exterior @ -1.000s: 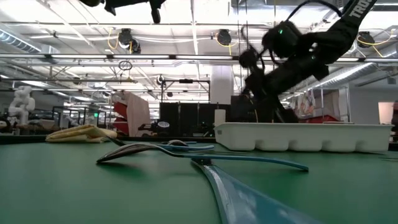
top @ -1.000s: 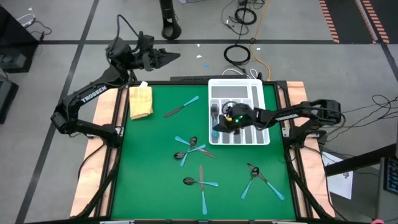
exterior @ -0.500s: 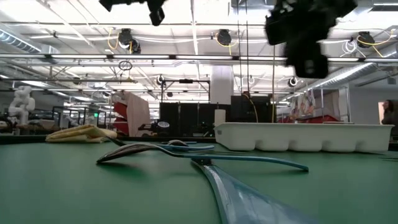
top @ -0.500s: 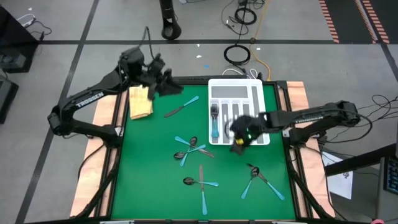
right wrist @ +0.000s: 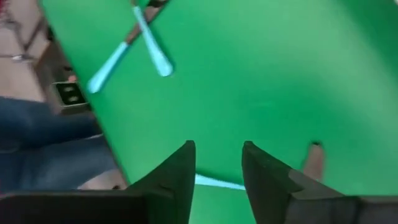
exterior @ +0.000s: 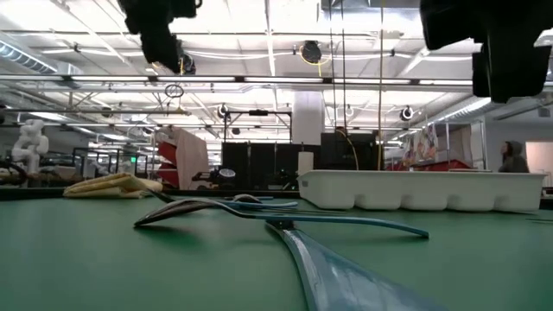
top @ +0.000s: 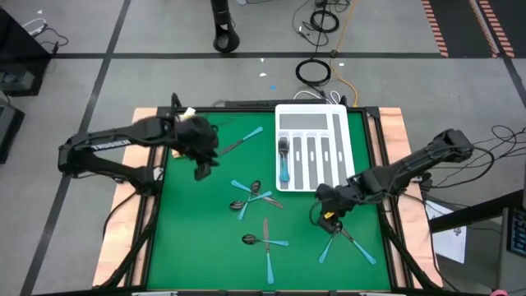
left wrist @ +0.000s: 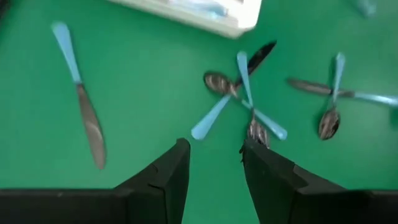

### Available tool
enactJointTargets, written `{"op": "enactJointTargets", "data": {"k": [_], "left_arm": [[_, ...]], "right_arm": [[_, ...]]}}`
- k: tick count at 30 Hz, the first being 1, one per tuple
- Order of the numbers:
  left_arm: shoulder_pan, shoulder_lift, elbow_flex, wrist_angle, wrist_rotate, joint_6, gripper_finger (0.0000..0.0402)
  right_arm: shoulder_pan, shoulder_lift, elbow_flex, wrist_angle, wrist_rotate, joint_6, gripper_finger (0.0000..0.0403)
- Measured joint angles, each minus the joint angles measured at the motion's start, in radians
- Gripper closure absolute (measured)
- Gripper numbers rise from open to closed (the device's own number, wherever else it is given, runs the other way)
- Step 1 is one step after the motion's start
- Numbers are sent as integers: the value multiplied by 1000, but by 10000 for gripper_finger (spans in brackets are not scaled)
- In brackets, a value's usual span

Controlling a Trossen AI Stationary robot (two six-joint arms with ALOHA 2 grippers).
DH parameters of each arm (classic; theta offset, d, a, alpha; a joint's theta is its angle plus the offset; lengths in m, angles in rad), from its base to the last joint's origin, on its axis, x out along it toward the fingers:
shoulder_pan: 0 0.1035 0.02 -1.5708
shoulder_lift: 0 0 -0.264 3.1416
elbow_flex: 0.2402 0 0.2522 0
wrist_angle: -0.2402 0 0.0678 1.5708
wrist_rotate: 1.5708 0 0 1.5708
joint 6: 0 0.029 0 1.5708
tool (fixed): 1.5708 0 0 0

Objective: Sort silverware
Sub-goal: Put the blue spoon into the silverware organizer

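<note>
Silverware with light-blue handles lies on the green mat: a knife [top: 240,141], a crossed cluster [top: 255,196], a knife and spoon [top: 265,241], and a crossed pair [top: 345,237]. More than one piece [top: 283,162] lies in the white tray [top: 332,123]. My left gripper [top: 201,164] hangs open above the mat's left part, between knife [left wrist: 81,106] and cluster [left wrist: 242,93]; its fingers [left wrist: 211,155] touch nothing. My right gripper [top: 329,212] is open just off the tray's near right corner, above the crossed pair [right wrist: 143,37], with a blue handle [right wrist: 211,182] below its fingers [right wrist: 217,155].
A yellow cloth [exterior: 112,184] lies at the mat's far left corner, mostly under my left arm in the high view. The tray [exterior: 423,190] stands at the far right. Wooden boards [top: 394,123] edge the mat. A person's legs [right wrist: 43,143] show beyond the table's edge.
My right gripper has left the tray and moved toward the near edge and the right, over the crossed pair. My left gripper has swung from beyond the far left corner in over the mat, toward the near edge.
</note>
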Motion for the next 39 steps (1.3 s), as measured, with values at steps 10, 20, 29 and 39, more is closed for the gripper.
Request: {"op": "enactJointTargets", "data": {"k": [10, 20, 29, 39], "left_arm": [[-132, 224, -75, 150, 2, -98, 249], [-220, 493, -75, 320, -40, -166, 249], [-269, 620, -75, 341, -54, -184, 249], [-249, 628, -65, 368, 69, -212, 249]], "right_arm": [[75, 0, 0, -63, 84, 39, 237], [134, 1, 0, -109, 129, 45, 236], [165, 1, 0, -113, 192, 43, 236], [167, 0, 0, -114, 195, 43, 236]]}}
